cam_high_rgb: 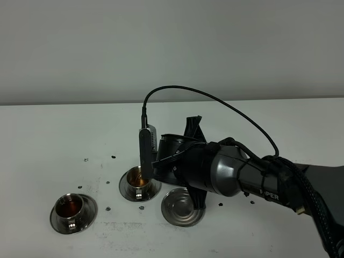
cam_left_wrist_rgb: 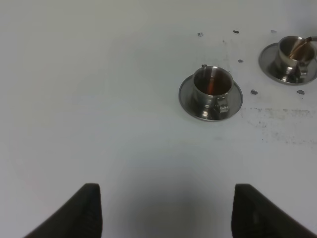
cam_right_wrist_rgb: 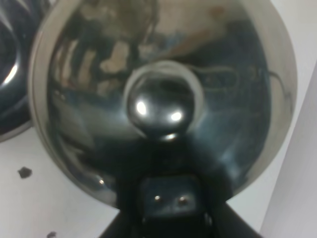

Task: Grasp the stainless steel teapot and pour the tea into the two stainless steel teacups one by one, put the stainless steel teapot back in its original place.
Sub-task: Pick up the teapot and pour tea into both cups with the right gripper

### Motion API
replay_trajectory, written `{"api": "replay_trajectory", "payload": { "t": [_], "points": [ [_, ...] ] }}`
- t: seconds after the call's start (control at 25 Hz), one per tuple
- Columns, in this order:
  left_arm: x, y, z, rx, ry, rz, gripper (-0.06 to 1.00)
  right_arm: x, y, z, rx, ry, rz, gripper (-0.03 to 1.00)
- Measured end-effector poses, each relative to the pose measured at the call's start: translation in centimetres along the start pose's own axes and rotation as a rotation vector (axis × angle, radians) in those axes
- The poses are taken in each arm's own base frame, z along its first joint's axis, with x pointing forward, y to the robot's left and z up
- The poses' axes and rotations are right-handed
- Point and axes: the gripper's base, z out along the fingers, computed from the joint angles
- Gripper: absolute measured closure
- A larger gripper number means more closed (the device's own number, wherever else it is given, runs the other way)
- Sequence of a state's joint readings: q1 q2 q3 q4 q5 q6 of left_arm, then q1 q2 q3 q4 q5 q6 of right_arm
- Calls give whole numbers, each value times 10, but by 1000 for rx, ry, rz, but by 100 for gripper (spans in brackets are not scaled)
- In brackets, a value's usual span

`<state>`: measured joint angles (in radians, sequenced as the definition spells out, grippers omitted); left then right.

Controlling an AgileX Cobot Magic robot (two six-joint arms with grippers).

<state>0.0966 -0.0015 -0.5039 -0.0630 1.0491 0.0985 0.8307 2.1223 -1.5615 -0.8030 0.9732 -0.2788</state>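
The white table (cam_high_rgb: 54, 134) carries everything. The right arm (cam_high_rgb: 236, 172) reaches across the middle of the high view and covers what it holds. The right wrist view shows the teapot (cam_right_wrist_rgb: 89, 99), its domed lid and knob (cam_right_wrist_rgb: 158, 106) filling the picture, with the right claw (cam_right_wrist_rgb: 167, 196) pinched shut on it beside the middle cup (cam_high_rgb: 140, 180). An empty saucer (cam_high_rgb: 183, 207) lies at four o'clock of that cup. The other cup (cam_high_rgb: 71, 208), holding brown tea, lies at eight o'clock. Only the left wrist view shows the left claw (cam_left_wrist_rgb: 166, 210), spread wide above bare table, and the thin spout (cam_left_wrist_rgb: 310, 39) over the middle cup.
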Motion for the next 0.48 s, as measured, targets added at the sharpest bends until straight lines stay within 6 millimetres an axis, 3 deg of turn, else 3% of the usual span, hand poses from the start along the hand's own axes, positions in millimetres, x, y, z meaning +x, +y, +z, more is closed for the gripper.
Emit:
{"api": "replay_trajectory", "payload": {
  "t": [0.48],
  "points": [
    [0,0,0,0,0,0,33,1,-1,0,10,7,-8,76]
  ]
}}
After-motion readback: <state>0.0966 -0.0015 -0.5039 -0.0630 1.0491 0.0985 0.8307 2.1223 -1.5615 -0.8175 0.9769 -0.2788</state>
